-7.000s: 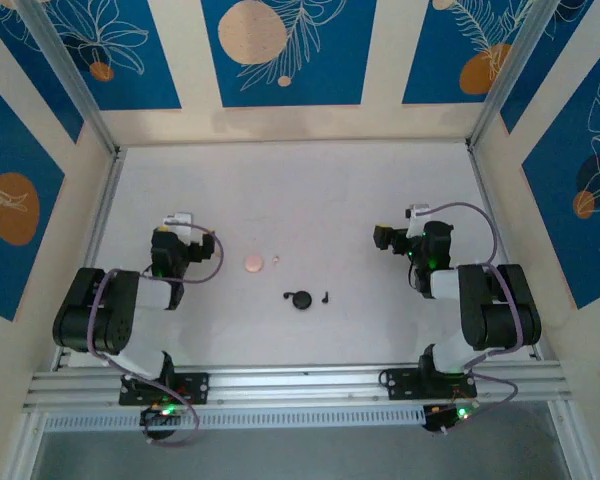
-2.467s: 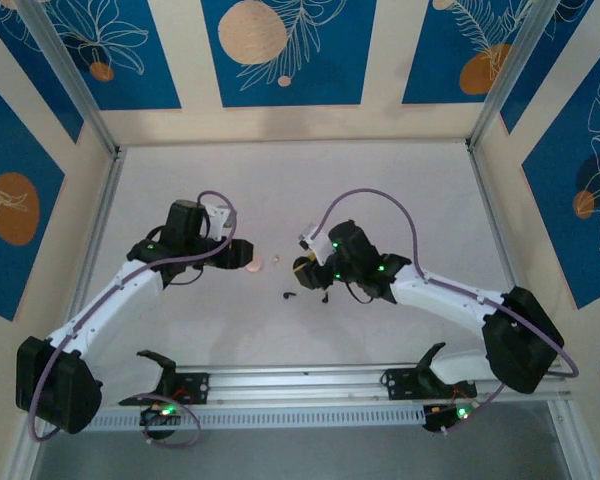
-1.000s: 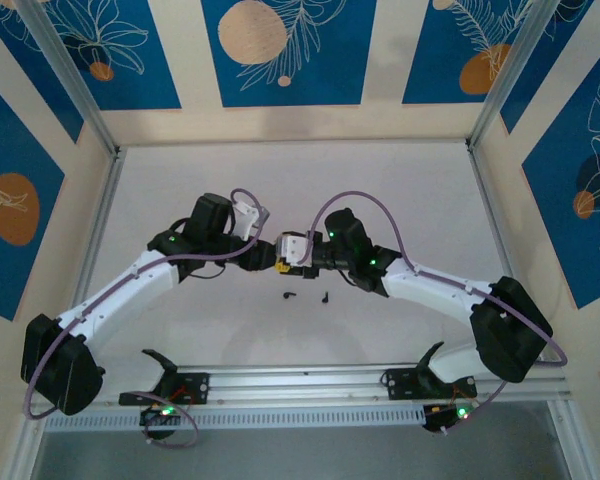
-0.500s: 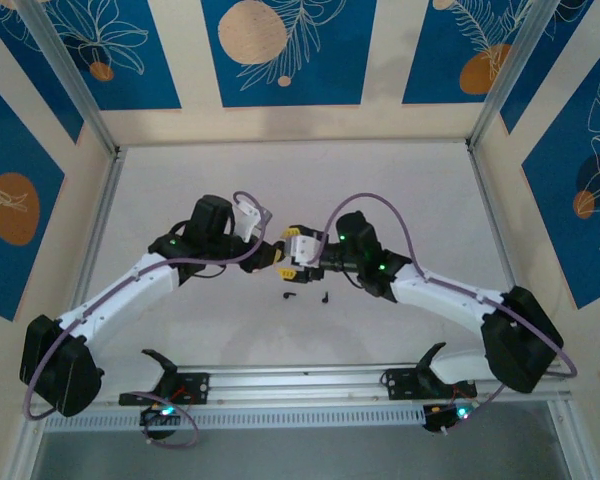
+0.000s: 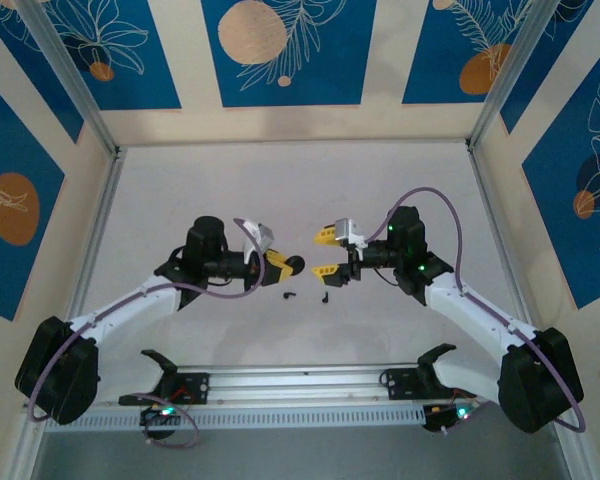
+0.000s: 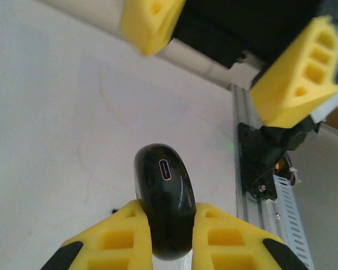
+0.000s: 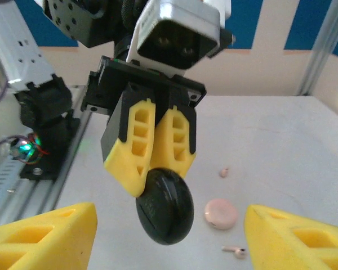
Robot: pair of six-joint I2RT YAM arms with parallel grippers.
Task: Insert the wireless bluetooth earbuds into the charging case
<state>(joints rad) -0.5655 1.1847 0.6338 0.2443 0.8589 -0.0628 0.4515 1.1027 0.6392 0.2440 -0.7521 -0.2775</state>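
The charging case [image 5: 294, 264], a glossy black oval pod, hangs above the table, and my left gripper [image 5: 282, 263] is shut on it. In the left wrist view the case [image 6: 164, 197] sits between the yellow fingers [image 6: 110, 242], port end outward. My right gripper [image 5: 325, 253] stands open just right of the case, not touching it. Its wrist view shows the case [image 7: 164, 216] in the left gripper's fingers [image 7: 136, 149]. Two tiny black earbuds [image 5: 288, 295] [image 5: 325, 296] lie on the table below. A pale pinkish earbud [image 7: 235, 251] lies near a second small pale one [image 7: 224, 172].
A round pink disc [image 7: 221, 214] rests on the white table [image 5: 380, 190] between the pale earbuds. Patterned walls close off the back and sides. A metal rail [image 5: 300, 385] with the arm bases runs along the near edge.
The two grippers met over the case in the middle. The right gripper has since opened and drawn back to the right, and the left gripper now holds the case alone, slightly further left.
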